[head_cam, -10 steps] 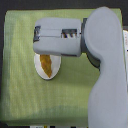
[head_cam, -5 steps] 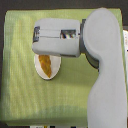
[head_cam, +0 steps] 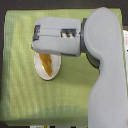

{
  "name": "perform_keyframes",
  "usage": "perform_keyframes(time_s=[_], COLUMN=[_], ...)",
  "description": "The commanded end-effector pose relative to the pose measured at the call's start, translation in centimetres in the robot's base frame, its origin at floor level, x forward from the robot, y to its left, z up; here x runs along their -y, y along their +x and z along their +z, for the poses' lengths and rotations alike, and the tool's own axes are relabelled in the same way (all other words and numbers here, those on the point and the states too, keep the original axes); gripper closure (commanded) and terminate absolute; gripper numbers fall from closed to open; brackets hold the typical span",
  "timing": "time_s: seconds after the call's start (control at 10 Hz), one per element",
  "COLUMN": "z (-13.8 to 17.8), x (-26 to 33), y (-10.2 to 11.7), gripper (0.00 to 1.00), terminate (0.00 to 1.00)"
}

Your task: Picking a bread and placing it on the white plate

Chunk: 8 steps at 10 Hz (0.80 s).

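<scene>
A light green cloth (head_cam: 20, 90) covers the table and fills most of the exterior view, with a dark border showing along the top edge and the exterior view's left edge. Over it reaches 1 grey PR2 arm (head_cam: 105, 75), entering from the bottom at the exterior view's right, rising as a thick rounded column and then bending toward the exterior view's left. Its forearm housing (head_cam: 57, 37) is a broad, pale blue-grey block with a darker band and a few small striped marks on its upper face. The gripper (head_cam: 38, 44) sits at the end of this block on the exterior view's left, above the upper edge of the plate; its fingers are hidden from this angle, so I cannot tell whether they stand wide or narrow. The white plate (head_cam: 54, 74) lies on the cloth just below the forearm, with its upper part covered by the arm. The bread (head_cam: 46, 62), a golden-orange tapered loaf, lies on the plate, pointing down toward the plate's lower rim, its upper end hidden beneath the arm
</scene>
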Motion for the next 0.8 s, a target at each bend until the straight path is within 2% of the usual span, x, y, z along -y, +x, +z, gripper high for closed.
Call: perform_keyframes(time_s=[0.0, 0.4, 0.7], z=[0.5, 2.3, 7.7], x=[0.9, 0.8, 0.9], y=[1.1, 2.3, 3.1], gripper=[0.0, 0.0, 0.0], terminate=[0.0, 0.0, 0.0])
